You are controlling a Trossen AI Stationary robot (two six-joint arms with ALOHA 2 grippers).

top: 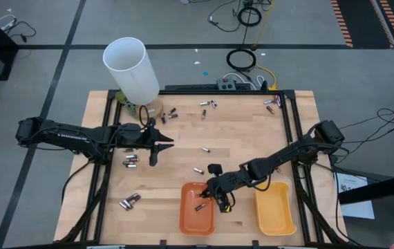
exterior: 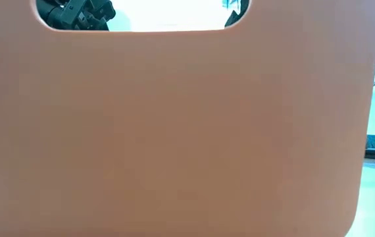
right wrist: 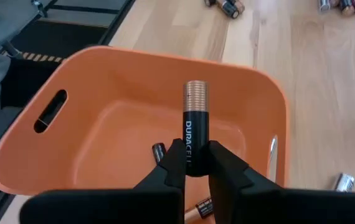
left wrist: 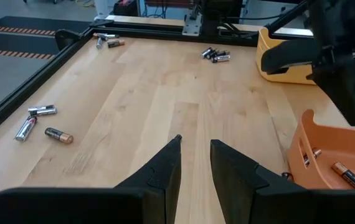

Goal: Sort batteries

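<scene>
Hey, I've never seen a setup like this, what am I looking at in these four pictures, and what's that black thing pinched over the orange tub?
It is a robot with two dark arms at a wooden table, sorting batteries. One picture looks straight down from above. One sits at table height, blocked by an orange tray wall. The other two come from cameras on each arm's wrist.

Loose batteries lie scattered on the table beside a tall white tube. Near the front edge sit an orange tray and a yellow tray.

The right gripper has its jaws shut on a dark battery with a coppery end, above the orange tray, which already holds a few. The left gripper hovers empty over bare wood, jaws apart.
</scene>
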